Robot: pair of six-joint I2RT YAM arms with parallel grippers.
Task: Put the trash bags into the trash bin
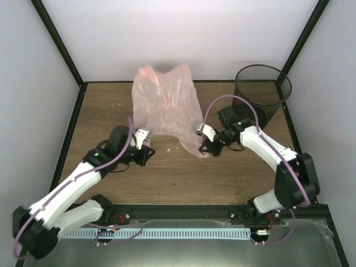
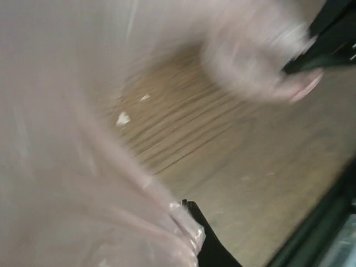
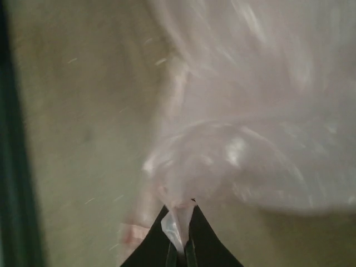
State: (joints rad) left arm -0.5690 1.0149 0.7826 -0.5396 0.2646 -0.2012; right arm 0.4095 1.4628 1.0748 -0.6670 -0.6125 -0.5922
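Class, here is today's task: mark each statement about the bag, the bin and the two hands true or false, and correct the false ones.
1. The pink bag is inside the bin. False: it hangs outside the bin, spread between the two hands.
2. The right hand is shut on the bag. True.
3. The bin stands at the far right corner of the table. True.
4. The bin lies tipped on its side. False: it stands upright, mouth up.
5. The left hand is open and well away from the bag. False: it is shut on the bag's edge.

Crinkly translucent plastic bag [image 1: 167, 103] — matt wood table [image 1: 183, 178].
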